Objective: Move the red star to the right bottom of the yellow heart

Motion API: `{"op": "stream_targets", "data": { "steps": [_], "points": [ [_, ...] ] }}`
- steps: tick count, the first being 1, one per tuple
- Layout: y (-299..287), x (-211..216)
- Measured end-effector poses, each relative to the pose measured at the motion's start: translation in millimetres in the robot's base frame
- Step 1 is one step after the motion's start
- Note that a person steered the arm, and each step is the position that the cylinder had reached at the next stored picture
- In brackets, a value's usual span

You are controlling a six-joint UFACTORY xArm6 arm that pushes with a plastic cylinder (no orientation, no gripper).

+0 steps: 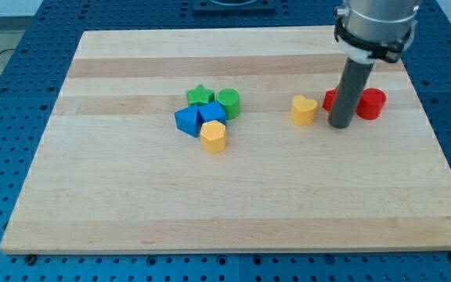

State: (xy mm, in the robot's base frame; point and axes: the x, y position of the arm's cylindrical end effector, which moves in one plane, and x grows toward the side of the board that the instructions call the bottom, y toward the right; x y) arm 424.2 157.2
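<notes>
**Nudging the red star toward its spot by the heart**

Sitting nearest is a yellow hexagonal block, touching two blue blocks. My tip is resting just right of the yellow heart block, hiding most of the red star block behind it. The star is lying level with the heart, so moving it downward remains. No gripper exists. A red cylinder is sitting beside it.
</notes>
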Motion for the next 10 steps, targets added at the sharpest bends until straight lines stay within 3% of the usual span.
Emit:
{"op": "stream_targets", "data": {
  "steps": [3, 5, 6, 7, 8, 9, 10],
  "points": [
    [-133, -9],
    [-77, -21],
    [-65, -80],
    [-32, -113],
    [47, -110],
    [83, -92],
    [73, -74]
  ]
}}
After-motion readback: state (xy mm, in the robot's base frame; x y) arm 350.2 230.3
